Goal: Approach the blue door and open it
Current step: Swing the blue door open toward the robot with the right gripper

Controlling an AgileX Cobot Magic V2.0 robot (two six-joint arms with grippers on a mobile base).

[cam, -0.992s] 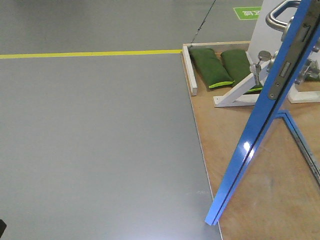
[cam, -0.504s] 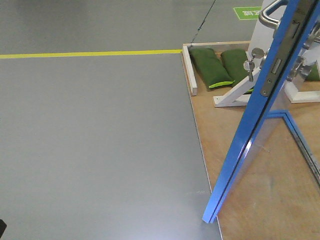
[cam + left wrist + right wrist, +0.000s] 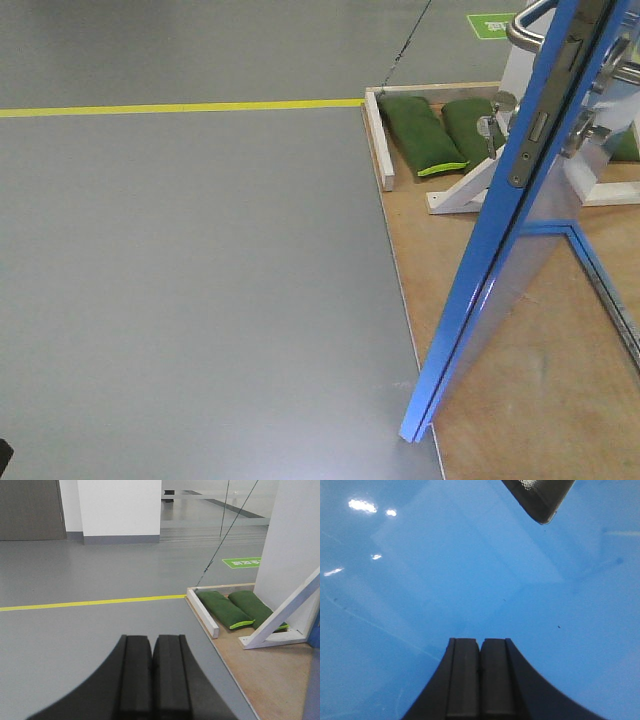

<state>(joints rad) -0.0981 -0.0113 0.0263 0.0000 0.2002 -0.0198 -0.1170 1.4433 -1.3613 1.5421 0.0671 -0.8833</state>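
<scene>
Right wrist view: right hand (image 3: pixel 480 645) clenched, pads pressed together on nothing, tips close up to the blue door (image 3: pixel 435 580); whether they touch it cannot be told.
Left wrist view: left hand (image 3: pixel 152 642) clenched and empty too, over the grey floor (image 3: pixel 75 625), well apart from the door.
Door position: right side of the front view, seen edge-on, standing on the wooden platform (image 3: pixel 520 400).
Change: over the last second the door's bottom corner has slid left and the lever handle (image 3: pixel 522 25) has drifted up-left, half out of frame.
Meaning: the door is swinging, so opening looks under way, probably by a right-hand push.
Materials: glossy flat panel with lamp glints; latch plate (image 3: pixel 538 128) a narrow metal strip; raw plywood platform; soft, lumpy green sandbags (image 3: pixel 420 135) at its far left.
</scene>
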